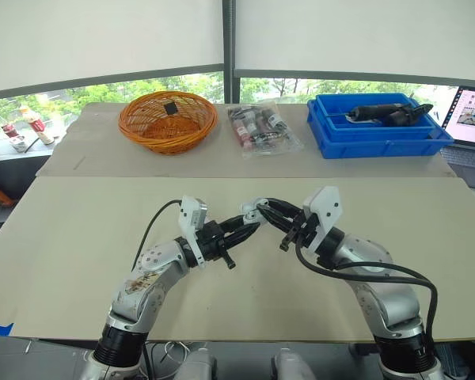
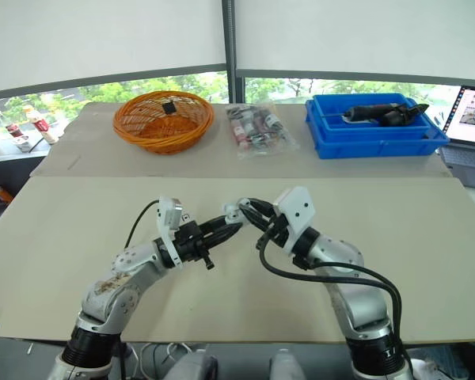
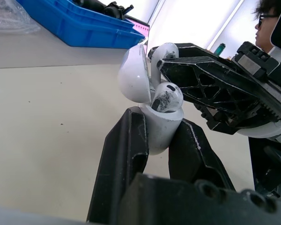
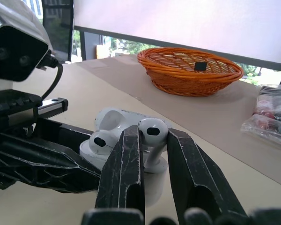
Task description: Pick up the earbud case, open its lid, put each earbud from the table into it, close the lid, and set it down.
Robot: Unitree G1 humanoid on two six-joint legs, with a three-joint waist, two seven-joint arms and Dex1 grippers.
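My left gripper [image 3: 158,135] is shut tight on the earbud case [image 3: 161,123]. One black finger presses each side of it, low down, w/ the open top facing up. I hold it up off the table [image 1: 79,229], about halfway btwn the table's left and right edges.

The case is small, white, smooth and rounded. Its lid [image 3: 132,75] is flipped open and stands up like a little cup on the side away from my right gripper. The first earbud [image 3: 166,97] sits in the case. Only its round white head sticks out, w/ a dark, dirty-looking patch on it.

My right gripper [image 4: 154,140] comes in from the other side and meets the left one. Its fingers are close together and pinch the second earbud [image 4: 153,130]. That bud is white too, w/ a small dark oval on its head. It is higher than the first bud, right next to it, near the lid. Its stem points down at the open case. I can't tell how far in it goes.

Along the table's far edge, well apart from my grippers: an orange basket [image 1: 167,120] to the left, a clear bag [image 1: 260,127] of small things in the middle, a blue bin [image 1: 378,136] to the right. A laptop [image 1: 471,115] is by the far right corner.
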